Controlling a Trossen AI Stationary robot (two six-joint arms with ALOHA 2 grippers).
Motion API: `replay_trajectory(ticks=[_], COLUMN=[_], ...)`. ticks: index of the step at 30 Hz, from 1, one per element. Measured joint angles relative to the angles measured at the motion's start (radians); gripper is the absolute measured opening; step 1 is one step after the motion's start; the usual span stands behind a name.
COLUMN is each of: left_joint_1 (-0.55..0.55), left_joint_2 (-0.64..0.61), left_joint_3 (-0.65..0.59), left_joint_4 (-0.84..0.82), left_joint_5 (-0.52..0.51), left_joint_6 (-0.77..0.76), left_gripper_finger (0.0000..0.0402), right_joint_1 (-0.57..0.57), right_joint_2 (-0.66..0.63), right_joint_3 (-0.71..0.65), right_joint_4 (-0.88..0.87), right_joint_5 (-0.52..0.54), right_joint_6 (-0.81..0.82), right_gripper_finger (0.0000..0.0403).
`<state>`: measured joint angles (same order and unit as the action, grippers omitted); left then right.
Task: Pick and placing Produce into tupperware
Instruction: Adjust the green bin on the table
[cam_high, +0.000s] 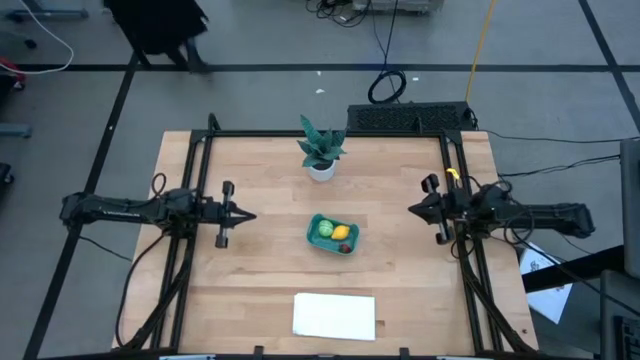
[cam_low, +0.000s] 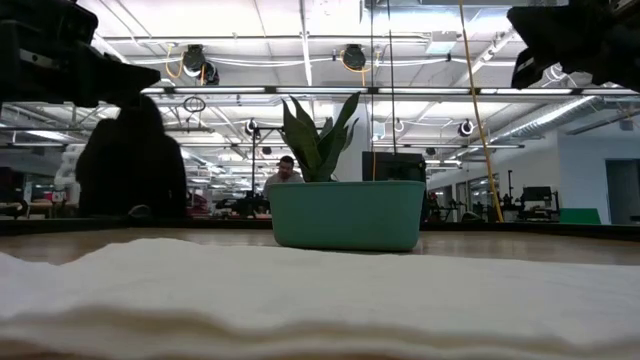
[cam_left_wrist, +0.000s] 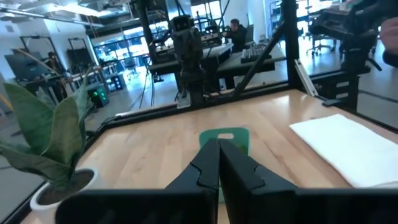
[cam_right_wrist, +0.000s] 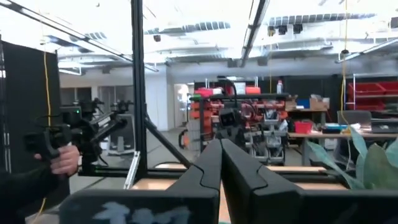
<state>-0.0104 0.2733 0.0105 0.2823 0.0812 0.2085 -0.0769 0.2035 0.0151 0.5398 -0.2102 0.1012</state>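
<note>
The teal tupperware (cam_high: 332, 234) sits at the table's middle, also showing in the low view (cam_low: 347, 214) and left wrist view (cam_left_wrist: 229, 136). Inside it lie the light-green piece (cam_high: 325, 229) and the yellow lemon-like piece (cam_high: 342, 233); the dark red piece (cam_high: 346, 248) rests at its near right corner. My left gripper (cam_high: 252, 215) hovers shut to the left of the tupperware, fingertips together (cam_left_wrist: 218, 144). My right gripper (cam_high: 411, 209) hovers shut to its right, fingertips closed (cam_right_wrist: 220, 143). Neither touches anything.
A spiky green potted plant (cam_high: 321, 148) stands beyond the tupperware toward the far edge. A white flat sheet (cam_high: 334, 315) lies at the near edge, filling the low view's foreground (cam_low: 300, 290). A black frame (cam_high: 330, 133) borders the table. People stand in the room beyond.
</note>
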Motion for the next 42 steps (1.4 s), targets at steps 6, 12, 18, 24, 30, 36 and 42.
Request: replay_trajectory(ticks=[6,12,18,24,30,36,42], left_joint_1=[-0.005,-0.005,-0.015,-0.063,-0.121,-0.143,-0.153], left_joint_2=[0.0,0.0,0.0,0.0,0.0,0.0,0.0], left_joint_3=[0.0,0.0,0.002,0.064,0.093,0.092,0.092], left_joint_4=[-0.026,-0.042,-0.052,-0.163,-0.218,-0.229,-0.251], left_joint_5=[-0.006,-0.029,-0.055,-0.152,-0.319,-0.372,-0.438], left_joint_6=[-0.007,-0.004,0.001,-0.015,-0.033,-0.039,-0.065], left_gripper_finger=[0.0005,0.0004,0.0004,0.0002,0.0001,0.0001,0.0002], right_joint_1=[0.0,0.0,0.01,0.032,0.049,0.049,0.049], right_joint_2=[-0.034,-0.033,-0.033,-0.035,-0.036,-0.036,-0.036], right_joint_3=[0.0,0.056,0.087,0.088,0.089,0.09,0.09], right_joint_4=[-0.093,-0.366,-0.427,-0.474,-0.464,-0.462,-0.462], right_joint_5=[0.014,0.097,0.118,0.214,0.263,0.266,0.291], right_joint_6=[0.003,-0.01,-0.031,-0.034,-0.034,-0.027,-0.014], right_gripper_finger=[0.0,0.0,0.0,0.0,0.0,0.0,0.0])
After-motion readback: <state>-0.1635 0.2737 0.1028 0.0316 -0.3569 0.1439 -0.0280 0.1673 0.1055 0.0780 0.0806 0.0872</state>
